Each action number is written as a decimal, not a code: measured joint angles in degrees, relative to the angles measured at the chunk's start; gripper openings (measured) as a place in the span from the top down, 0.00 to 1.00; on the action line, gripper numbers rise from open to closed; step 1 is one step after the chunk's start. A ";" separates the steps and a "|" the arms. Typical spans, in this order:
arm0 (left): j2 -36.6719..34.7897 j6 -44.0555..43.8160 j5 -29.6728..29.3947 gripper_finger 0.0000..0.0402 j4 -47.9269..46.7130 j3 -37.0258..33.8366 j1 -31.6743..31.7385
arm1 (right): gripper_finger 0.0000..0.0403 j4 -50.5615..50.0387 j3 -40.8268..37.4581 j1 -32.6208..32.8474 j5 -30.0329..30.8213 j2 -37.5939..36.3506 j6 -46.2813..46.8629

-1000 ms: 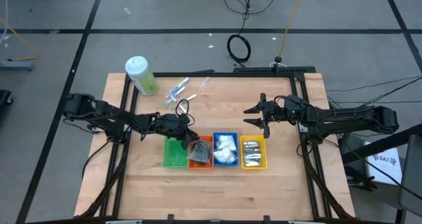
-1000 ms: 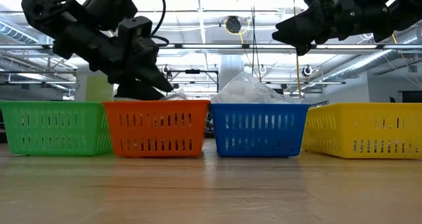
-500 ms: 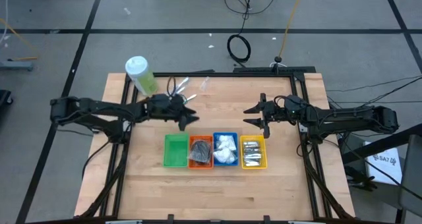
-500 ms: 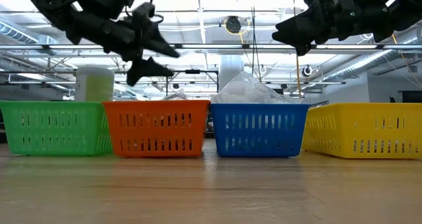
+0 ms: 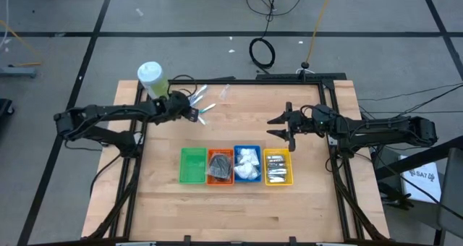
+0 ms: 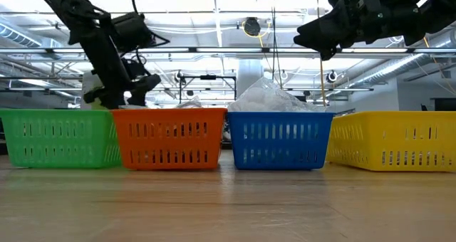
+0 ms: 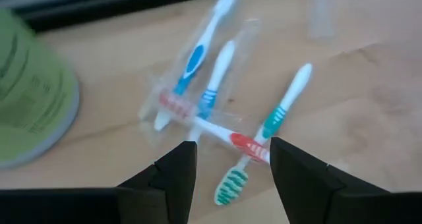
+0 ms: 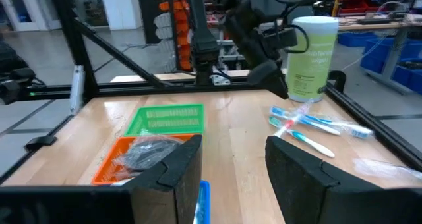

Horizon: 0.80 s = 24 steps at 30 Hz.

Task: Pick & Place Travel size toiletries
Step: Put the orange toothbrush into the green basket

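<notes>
L hand (image 7: 229, 159) moved back over toothbrushes (image 7: 217, 112), open.

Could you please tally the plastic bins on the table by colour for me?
green bin: 1
orange bin: 1
blue bin: 1
yellow bin: 1
Total: 4

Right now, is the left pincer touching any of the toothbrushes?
Apart. In the left wrist view the left pincer is open, fingers hanging above the toothbrushes lying on the table, with none between them.
</notes>
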 joint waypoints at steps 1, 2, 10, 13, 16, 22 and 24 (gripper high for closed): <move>0.36 -1.16 0.47 0.53 0.03 0.00 0.53 | 0.61 -0.04 0.00 -0.01 0.39 0.00 -0.04; 0.54 -1.86 1.66 0.53 0.36 0.00 0.91 | 0.62 -0.16 0.00 -0.06 0.48 0.00 -0.06; 4.41 -1.92 1.89 0.54 3.03 0.00 3.35 | 0.61 -0.31 0.00 -0.34 0.40 0.00 0.22; 6.75 -2.48 -0.48 0.54 5.07 0.00 4.50 | 0.61 -0.31 0.00 -0.34 0.40 0.00 0.20; 9.54 -2.73 -0.86 0.54 7.66 -0.01 5.28 | 0.61 -0.31 0.00 -0.34 0.40 0.00 0.20; 15.51 -4.03 -0.88 0.54 11.20 -0.02 6.11 | 0.61 -0.31 0.00 -0.34 0.35 0.00 0.35; 17.20 -4.69 -0.86 0.54 11.79 -0.02 6.22 | 0.61 -0.31 0.00 -0.34 0.37 0.00 0.35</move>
